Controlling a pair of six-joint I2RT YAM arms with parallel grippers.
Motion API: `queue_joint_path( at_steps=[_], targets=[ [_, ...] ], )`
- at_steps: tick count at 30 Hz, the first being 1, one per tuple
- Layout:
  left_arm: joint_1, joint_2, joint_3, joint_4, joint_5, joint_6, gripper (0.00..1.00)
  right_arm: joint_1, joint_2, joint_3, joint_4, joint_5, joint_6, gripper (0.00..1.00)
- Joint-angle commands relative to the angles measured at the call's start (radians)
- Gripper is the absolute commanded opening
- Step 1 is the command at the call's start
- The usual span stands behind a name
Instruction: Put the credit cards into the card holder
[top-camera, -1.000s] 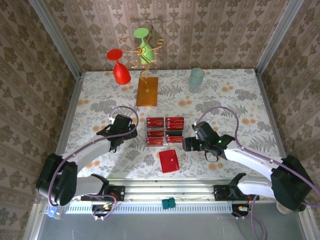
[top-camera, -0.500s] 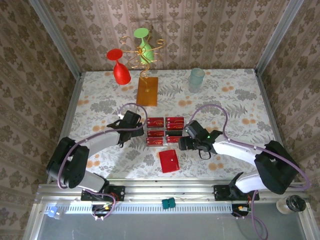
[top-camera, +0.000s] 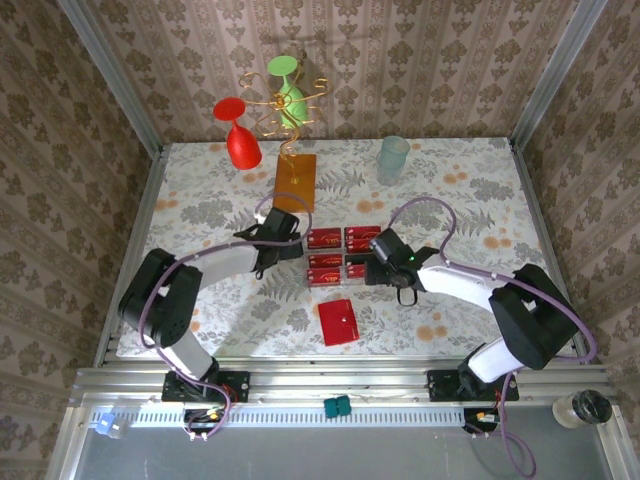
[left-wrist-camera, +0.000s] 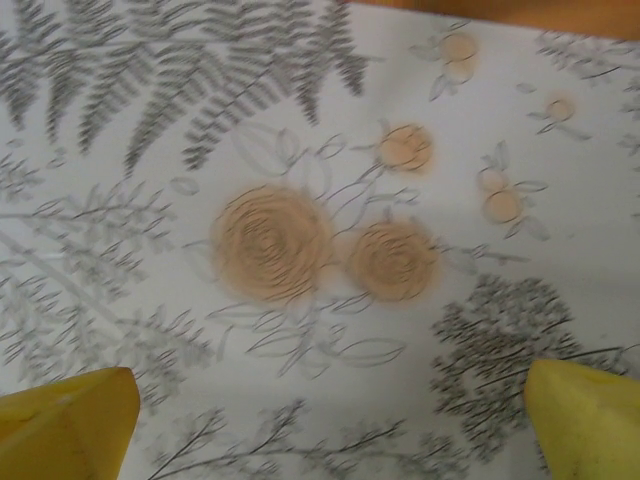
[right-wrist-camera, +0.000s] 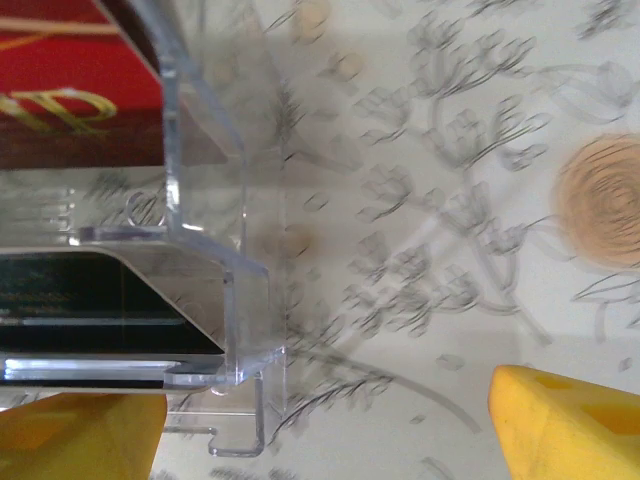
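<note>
Several red credit cards with gold lettering lie in two columns mid-table, held in a clear plastic rack. One card and a dark stripe show close up through the rack in the right wrist view. The card holder, a plain red wallet, lies shut on the cloth in front of them. My left gripper stands open at the cards' left edge, with only tablecloth between its yellow fingertips. My right gripper is open at their right edge, its left fingertip under the rack's corner.
An orange-brown block carrying gold wire stands behind the cards, with a red glass and a green glass by it. A pale cup stands at the back right. Patterned walls close in three sides.
Both grippers have moved inward to the two sides of the cards. The group of cards has slid a little to the right and away. The wallet has stayed put.
</note>
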Motion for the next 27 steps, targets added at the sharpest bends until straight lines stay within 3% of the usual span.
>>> queue_joint_path(
  at_steps=[1,19,27],
  targets=[
    [-0.022,0.050,0.073,0.017,0.012,0.021,1.00,-0.060,0.019,0.040,-0.035,0.040,0.022,0.85],
    [-0.069,0.425,0.604,-0.075,0.063,0.071,1.00,-0.255,0.120,0.130,-0.035,0.006,-0.016,0.85],
    [-0.061,0.408,0.611,-0.091,0.048,0.102,1.00,-0.261,0.019,0.115,-0.079,-0.058,-0.045,0.86]
  ],
)
